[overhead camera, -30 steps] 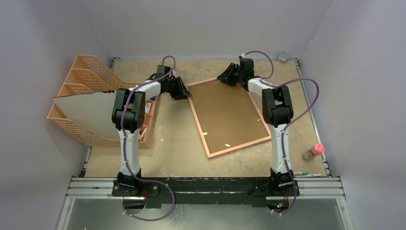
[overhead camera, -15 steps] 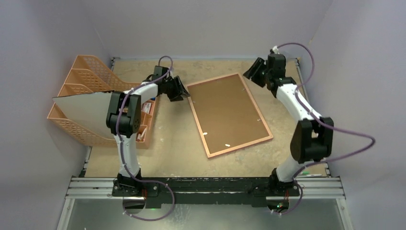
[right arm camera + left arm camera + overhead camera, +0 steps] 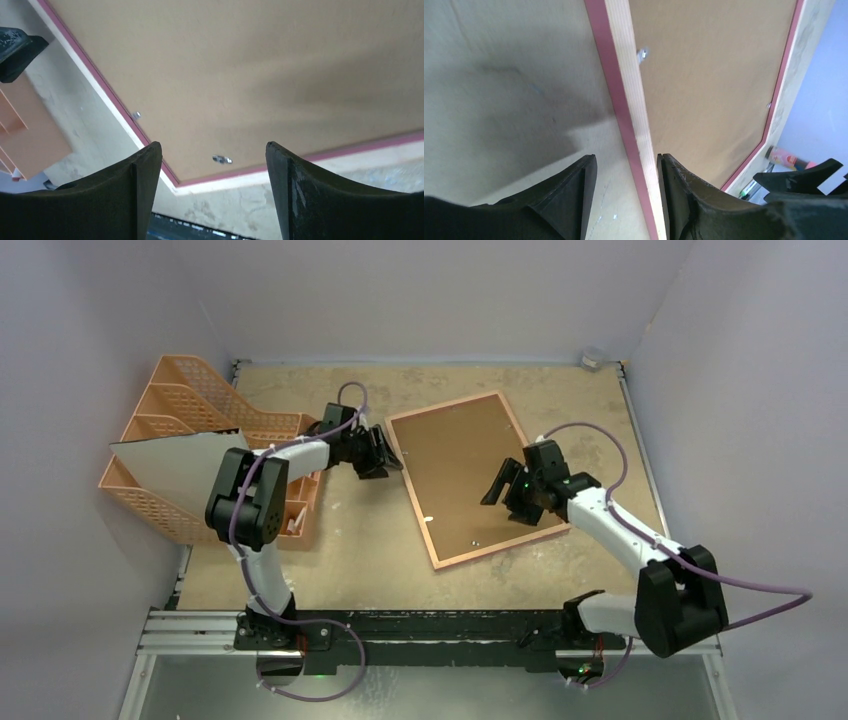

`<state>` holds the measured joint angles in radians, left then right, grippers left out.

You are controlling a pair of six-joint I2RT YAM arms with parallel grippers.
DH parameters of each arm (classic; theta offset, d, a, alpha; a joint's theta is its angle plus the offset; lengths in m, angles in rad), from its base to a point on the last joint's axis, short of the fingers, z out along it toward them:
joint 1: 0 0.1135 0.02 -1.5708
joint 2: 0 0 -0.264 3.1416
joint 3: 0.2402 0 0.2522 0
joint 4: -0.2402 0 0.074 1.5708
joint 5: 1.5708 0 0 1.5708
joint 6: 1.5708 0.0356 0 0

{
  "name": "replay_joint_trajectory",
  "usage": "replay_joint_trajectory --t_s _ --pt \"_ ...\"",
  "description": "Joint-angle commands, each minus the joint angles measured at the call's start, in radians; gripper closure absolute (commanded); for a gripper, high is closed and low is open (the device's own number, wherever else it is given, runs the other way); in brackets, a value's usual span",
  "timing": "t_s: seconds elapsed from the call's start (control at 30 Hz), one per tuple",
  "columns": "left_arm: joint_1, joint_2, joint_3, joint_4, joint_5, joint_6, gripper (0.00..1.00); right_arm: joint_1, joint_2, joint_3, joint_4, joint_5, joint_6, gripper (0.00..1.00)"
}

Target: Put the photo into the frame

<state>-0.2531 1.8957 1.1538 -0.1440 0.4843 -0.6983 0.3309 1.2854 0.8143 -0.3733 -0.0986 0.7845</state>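
Right arm has swung back from the far right corner of the frame and now hangs over its near right part, its jaws wider than before. Left arm has moved nearer along the frame's left rim, away from the far left corner, jaws eased apart. Frame itself has barely shifted.

Layout, large to small:
- Desk (image 3: 360, 550): carries everything.
- Frame (image 3: 500, 547): lies mid-desk, skewed, back side up, pink border and pale wood rim showing.
- Backing board (image 3: 450, 470): brown, sits flat inside the rim.
- Orange file tray (image 3: 190, 380): far left, with a greyish-white sheet (image 3: 170, 465) leaning on it.
- Photo: not visible in any view. Cannot tell whether it lies under the board or elsewhere.
- Left pincer (image 3: 626, 157): jaws apart, astride the frame's left rim, daylight on the outer side, so not clamped.
- Right pincer (image 3: 212, 146): jaws wide apart, empty, above the board and clear of it.
- Metal clip (image 3: 221, 159): on the board close to the near rim, almost under the right pincer; a second clip (image 3: 136, 115) sits by the left rim.

Judgement: the step in hand is work on the frame's back, most likely the clips that hold the board. Next move calls for the right pincer to drop onto the near clip with jaws narrowed, while the left one steadies the rim so the frame does not slide.
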Motion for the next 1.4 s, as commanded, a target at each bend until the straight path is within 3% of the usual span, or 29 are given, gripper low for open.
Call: replay_joint_trajectory --t_s 0.0,0.33,0.43,0.77,0.9,1.37 --pt "-0.019 -0.059 -0.071 0.076 0.015 -0.021 0.49 0.031 -0.057 -0.066 -0.035 -0.030 0.179 0.21" --pt "-0.037 -0.027 -0.106 0.129 0.051 -0.016 0.49 0.135 -0.112 -0.127 -0.135 0.017 0.490 0.23" --pt "-0.038 -0.023 -0.108 0.127 0.053 -0.022 0.49 0.137 -0.106 -0.150 -0.186 -0.018 0.579 0.27" --pt "-0.037 -0.044 -0.106 0.079 0.044 -0.030 0.49 0.140 -0.178 -0.174 -0.284 -0.016 0.829 0.27" --pt "-0.037 -0.044 -0.108 0.068 0.035 -0.032 0.49 0.143 -0.121 -0.156 -0.301 -0.013 0.891 0.33" --pt "-0.026 -0.056 -0.111 0.101 0.050 -0.055 0.49 0.189 0.150 -0.053 -0.208 -0.021 0.929 0.34"
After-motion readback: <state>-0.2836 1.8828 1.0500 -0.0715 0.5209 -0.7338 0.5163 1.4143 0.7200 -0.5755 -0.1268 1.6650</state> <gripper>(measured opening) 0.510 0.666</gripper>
